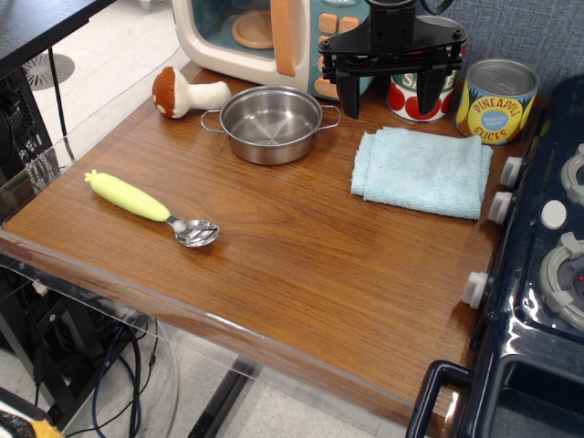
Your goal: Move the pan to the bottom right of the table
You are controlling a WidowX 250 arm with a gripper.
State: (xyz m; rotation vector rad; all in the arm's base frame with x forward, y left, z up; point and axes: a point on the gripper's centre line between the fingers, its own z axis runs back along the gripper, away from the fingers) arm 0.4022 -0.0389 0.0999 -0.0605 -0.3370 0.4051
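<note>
The pan (271, 123) is a small shiny steel pot with two wire loop handles. It stands empty at the back middle of the brown wooden table (301, 265). My gripper (391, 96) is black and hangs open above the table's back right, to the right of the pan and above the far edge of a light blue cloth (422, 171). It holds nothing.
A toy microwave (265, 36) stands behind the pan. A toy mushroom (182, 93) lies to its left. A yellow-handled spoon (151, 207) lies front left. Two tin cans (497, 100) stand at the back right. A dark blue toy stove (538, 274) lines the right side.
</note>
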